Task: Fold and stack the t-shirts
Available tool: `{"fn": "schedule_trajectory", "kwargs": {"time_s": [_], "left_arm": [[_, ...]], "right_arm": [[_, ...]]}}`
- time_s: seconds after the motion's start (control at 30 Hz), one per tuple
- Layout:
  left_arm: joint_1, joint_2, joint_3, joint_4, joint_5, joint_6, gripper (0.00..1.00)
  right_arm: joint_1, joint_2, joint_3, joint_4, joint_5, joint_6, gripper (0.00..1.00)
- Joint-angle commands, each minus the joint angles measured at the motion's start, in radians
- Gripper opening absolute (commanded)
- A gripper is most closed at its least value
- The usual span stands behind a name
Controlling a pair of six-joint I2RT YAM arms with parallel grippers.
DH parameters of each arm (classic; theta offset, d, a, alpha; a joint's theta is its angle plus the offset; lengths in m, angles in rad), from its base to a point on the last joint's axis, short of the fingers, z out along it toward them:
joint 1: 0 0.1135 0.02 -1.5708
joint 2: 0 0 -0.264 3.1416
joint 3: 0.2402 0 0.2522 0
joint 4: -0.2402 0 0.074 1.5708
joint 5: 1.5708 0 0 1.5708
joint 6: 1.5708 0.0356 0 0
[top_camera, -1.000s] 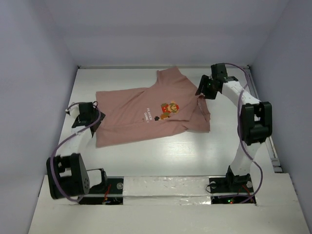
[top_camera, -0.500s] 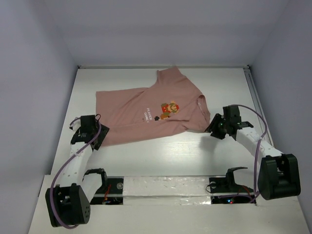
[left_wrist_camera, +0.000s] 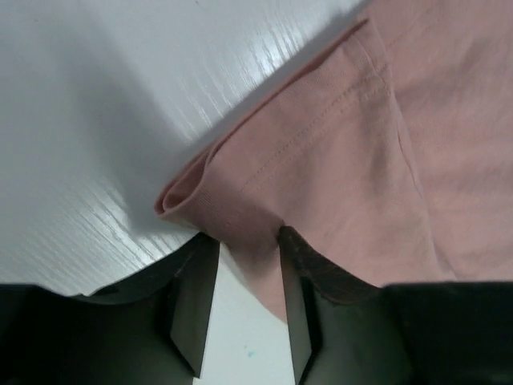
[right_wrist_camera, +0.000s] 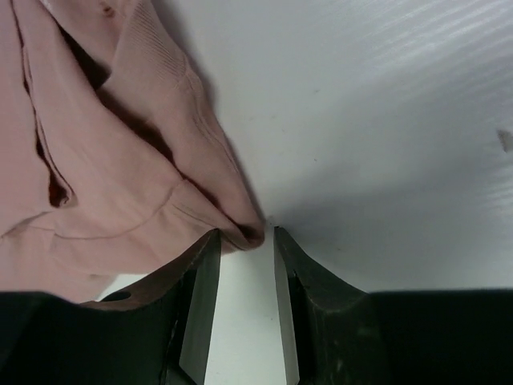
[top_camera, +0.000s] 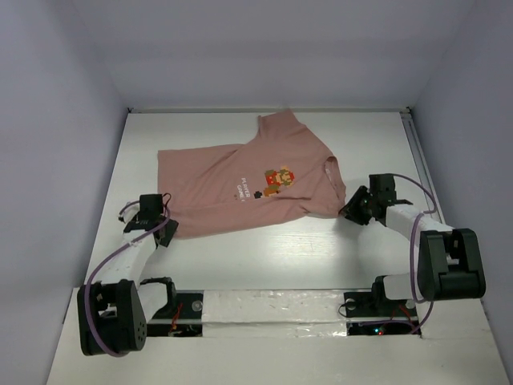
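The t-shirt [top_camera: 240, 180] lay spread on the table [top_camera: 280, 257], across its middle and far part. The left gripper [top_camera: 166, 232] stood at the shirt's near-left corner, with a folded hem edge between its fingers [left_wrist_camera: 196, 297]. The right gripper [top_camera: 348, 211] stood at the near-right corner, with the cloth's tip between its fingertips [right_wrist_camera: 204, 281].

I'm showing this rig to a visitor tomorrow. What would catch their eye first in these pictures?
First, the dusty-pink t-shirt lying face-up across the middle of the white table, with its orange-and-brown pixel graphic showing. Next, the two arms reaching low to opposite ends of it. The left hand straddles a folded hem corner and the right hand a bunched corner.
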Motion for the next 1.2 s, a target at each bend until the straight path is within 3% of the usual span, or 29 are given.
{"fn": "schedule_trajectory", "kwargs": {"time_s": [0.0, 0.13, 0.17, 0.3, 0.47, 0.63, 0.8, 0.83, 0.87, 0.9, 0.97, 1.0, 1.03, 1.07, 1.1, 1.13, 1.17], "left_arm": [[-0.004, 0.03, 0.011, 0.005, -0.07, -0.006, 0.27], [-0.004, 0.037, 0.005, 0.074, -0.043, 0.051, 0.04], [-0.004, 0.042, 0.004, 0.102, -0.037, 0.063, 0.0], [-0.004, 0.106, 0.002, 0.149, -0.023, 0.063, 0.0], [-0.004, 0.172, -0.002, 0.2, -0.003, 0.051, 0.0], [-0.004, 0.124, -0.012, 0.18, -0.012, 0.062, 0.0], [-0.004, 0.059, 0.033, 0.019, -0.052, 0.06, 0.0], [-0.004, 0.045, 0.036, -0.002, -0.06, 0.06, 0.03], [-0.004, 0.027, 0.03, -0.013, -0.049, 0.069, 0.14], [-0.004, -0.019, 0.028, -0.016, -0.038, 0.075, 0.43], [-0.004, -0.068, 0.033, -0.038, -0.021, 0.05, 0.68], [-0.004, -0.106, 0.04, -0.065, -0.021, 0.037, 0.84], [-0.004, -0.116, 0.068, -0.084, -0.03, 0.034, 0.94], [-0.004, -0.12, 0.091, -0.11, -0.041, 0.03, 0.99], [-0.013, -0.136, 0.114, -0.145, -0.046, 0.034, 0.99], [-0.027, -0.148, 0.16, -0.157, -0.07, 0.057, 0.99], [-0.042, -0.165, 0.181, -0.168, -0.092, 0.069, 0.99]], "right_arm": [[-0.006, 0.036, -0.006, 0.106, -0.009, 0.025, 0.37], [-0.015, 0.054, 0.001, 0.129, 0.032, 0.036, 0.22], [-0.015, 0.058, 0.009, 0.133, 0.046, 0.038, 0.13], [-0.049, 0.065, 0.049, 0.127, 0.08, 0.035, 0.03], [-0.1, 0.044, 0.095, 0.075, 0.121, -0.03, 0.03], [-0.121, 0.053, 0.138, 0.038, 0.124, -0.079, 0.05], [-0.121, 0.07, 0.132, -0.018, 0.162, -0.068, 0.12], [-0.121, 0.055, 0.12, -0.041, 0.152, -0.064, 0.15], [-0.121, 0.007, 0.094, -0.058, 0.141, -0.055, 0.17], [-0.121, -0.023, 0.078, -0.074, 0.136, -0.048, 0.19], [-0.121, -0.103, 0.052, -0.114, 0.138, -0.036, 0.26], [-0.121, -0.122, 0.052, -0.132, 0.144, -0.045, 0.36], [-0.121, -0.134, 0.057, -0.162, 0.146, -0.053, 0.45], [-0.121, -0.148, 0.07, -0.181, 0.147, -0.064, 0.59], [-0.121, -0.154, 0.107, -0.192, 0.138, -0.097, 0.61], [-0.121, -0.159, 0.127, -0.203, 0.13, -0.105, 0.62], [-0.121, -0.168, 0.145, -0.201, 0.088, -0.11, 0.54]]}}
